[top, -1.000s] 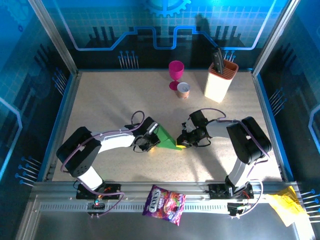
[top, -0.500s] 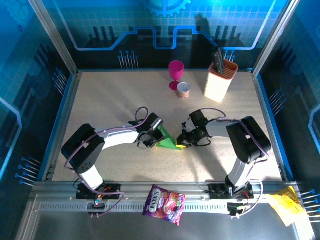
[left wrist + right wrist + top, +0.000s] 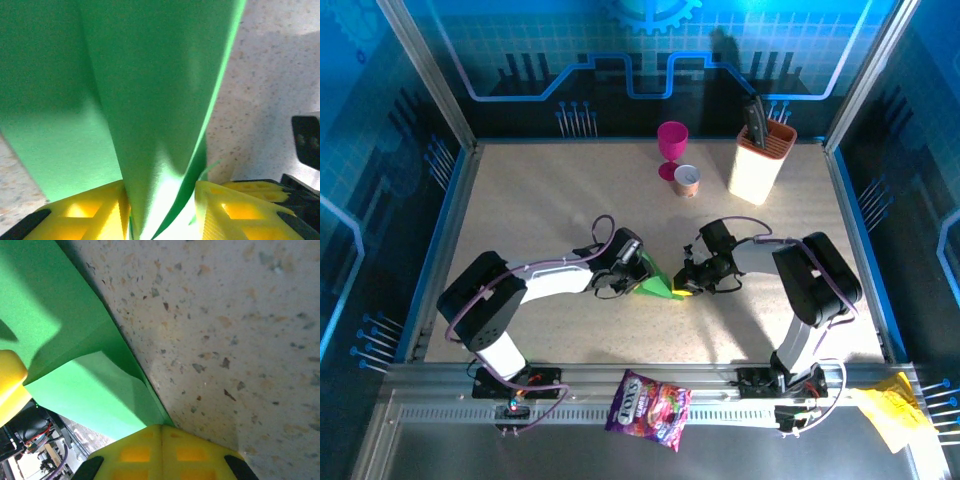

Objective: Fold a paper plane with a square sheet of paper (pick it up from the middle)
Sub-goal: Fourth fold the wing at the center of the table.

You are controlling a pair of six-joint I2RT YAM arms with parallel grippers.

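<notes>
**A:** What had changed in that last second?

**B:** The left gripper (image 3: 631, 272) had crept a little toward the knife block (image 3: 761, 160), further over the raised flap of the square sheet of paper (image 3: 660, 286). Its jaws had eased slightly and stood apart, straddling the upright fold rather than nipping it hard. The right gripper (image 3: 687, 285) had not moved. Its fingers were together, tips at the sheet's pointed corner, though I could not tell whether they pinched it or only pressed it down.

**A:** Where did that leave the plane?

**B:** Early, I judged. The sheet lay as a creased triangle, well nearer the arms than the knife block and to its left. It was no dart yet.

**A:** Anything in the way?

**B:** Nothing close. A pink goblet (image 3: 671, 146) and a small cup (image 3: 687, 180) stood just left of the knife block, well apart from the paper. A snack bag (image 3: 648, 408) and crumpled yellow paper (image 3: 892, 410) lay far nearer than the block, on the front rail.
</notes>
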